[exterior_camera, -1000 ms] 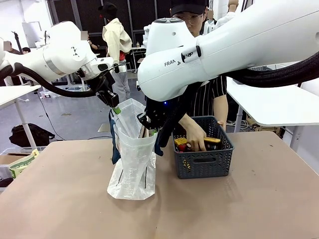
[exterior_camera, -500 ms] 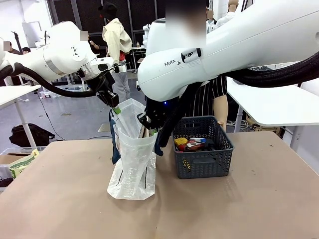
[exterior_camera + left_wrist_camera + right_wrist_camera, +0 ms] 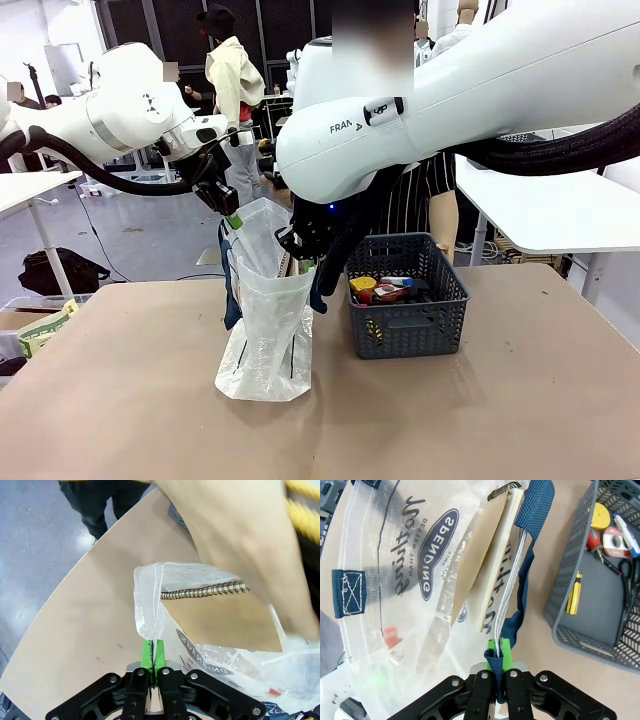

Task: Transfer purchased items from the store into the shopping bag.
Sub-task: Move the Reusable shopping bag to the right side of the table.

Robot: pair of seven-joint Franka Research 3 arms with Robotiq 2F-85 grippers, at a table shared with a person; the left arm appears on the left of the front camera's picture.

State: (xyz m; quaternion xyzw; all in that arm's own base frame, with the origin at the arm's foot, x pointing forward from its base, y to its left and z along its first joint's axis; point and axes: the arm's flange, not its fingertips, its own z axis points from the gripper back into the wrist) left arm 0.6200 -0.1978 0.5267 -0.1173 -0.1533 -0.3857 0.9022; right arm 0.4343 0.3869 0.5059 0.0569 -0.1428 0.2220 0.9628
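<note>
At nine o'clock of the basket point(image 3: 408, 325), clamped left gripper point(image 3: 154, 649) on shopping bag point(image 3: 265, 330) rim and right gripper point(image 3: 498, 646) on navy strap point(image 3: 535, 510).

A black bag point(image 3: 58, 270) lies on the floor point(image 3: 150, 235) near the brown table point(image 3: 480, 420).

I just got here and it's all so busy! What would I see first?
A see-through white plastic shopping bag stands on the brown table, held open by two grippers: the left gripper pinches its rim, the right gripper a navy strap handle. A brown spiral-bound notebook pokes up inside it. Beside it sits a dark grey lattice plastic basket of small colourful items.
</note>
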